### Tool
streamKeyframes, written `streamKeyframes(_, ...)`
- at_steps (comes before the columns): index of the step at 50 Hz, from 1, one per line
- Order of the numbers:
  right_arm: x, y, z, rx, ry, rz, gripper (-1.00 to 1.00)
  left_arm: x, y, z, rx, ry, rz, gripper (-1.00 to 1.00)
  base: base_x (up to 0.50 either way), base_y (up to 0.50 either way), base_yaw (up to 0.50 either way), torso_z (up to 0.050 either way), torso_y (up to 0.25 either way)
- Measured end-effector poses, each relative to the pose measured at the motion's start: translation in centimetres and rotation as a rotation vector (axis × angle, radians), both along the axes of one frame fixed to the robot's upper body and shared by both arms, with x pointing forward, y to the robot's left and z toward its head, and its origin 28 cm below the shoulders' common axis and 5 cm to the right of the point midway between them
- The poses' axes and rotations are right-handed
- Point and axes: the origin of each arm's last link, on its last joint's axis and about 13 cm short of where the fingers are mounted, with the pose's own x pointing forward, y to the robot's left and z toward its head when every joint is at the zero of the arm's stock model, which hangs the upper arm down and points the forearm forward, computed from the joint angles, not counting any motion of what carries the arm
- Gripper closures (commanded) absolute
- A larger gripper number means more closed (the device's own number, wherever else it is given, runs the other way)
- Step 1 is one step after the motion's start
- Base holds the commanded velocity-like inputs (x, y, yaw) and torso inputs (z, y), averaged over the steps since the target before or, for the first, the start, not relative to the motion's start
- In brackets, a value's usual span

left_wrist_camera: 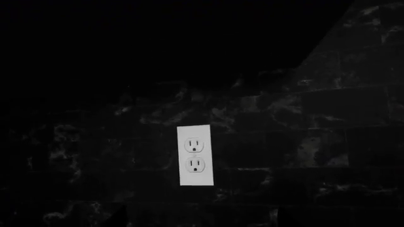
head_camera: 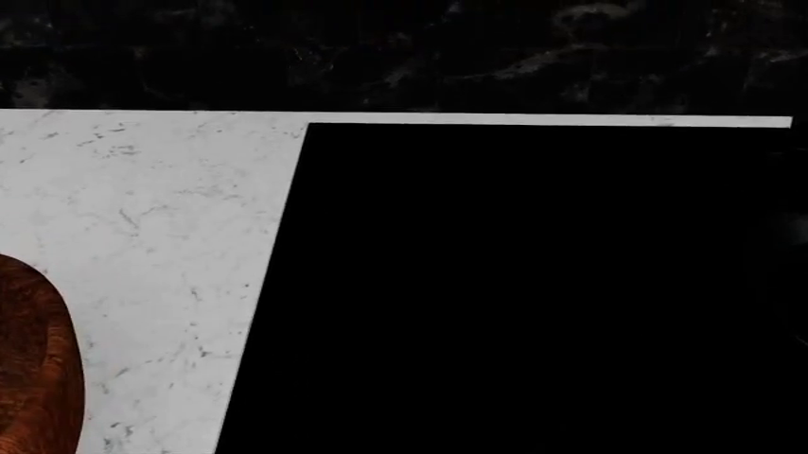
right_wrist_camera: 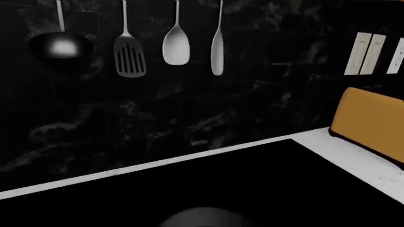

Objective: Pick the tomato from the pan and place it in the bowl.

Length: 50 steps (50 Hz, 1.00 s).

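Left gripper's fingertips just in shot, apart, right jaws impossible to judge, tomato and pan lost on the flat black cooktop [head_camera: 531, 303], reddish-brown wooden bowl [head_camera: 38, 369] far left: locate the tomato next.

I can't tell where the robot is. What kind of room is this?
Most likely a kitchen. Cooking utensils hang on a dark marble wall, a white stone counter borders a black cooktop, and a wooden bowl sits there.
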Motion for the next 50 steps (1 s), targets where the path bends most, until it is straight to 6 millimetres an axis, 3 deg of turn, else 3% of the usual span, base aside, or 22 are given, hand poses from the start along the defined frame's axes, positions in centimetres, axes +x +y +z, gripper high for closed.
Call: streamKeyframes(50,0.6,-0.2,-2.8,-0.01,0.196,0.007,-1.0,0.2,-0.1,-0.4,-0.005,0.015,-0.006,-1.0,0.0,0.0,0.0,0.0,0.0)
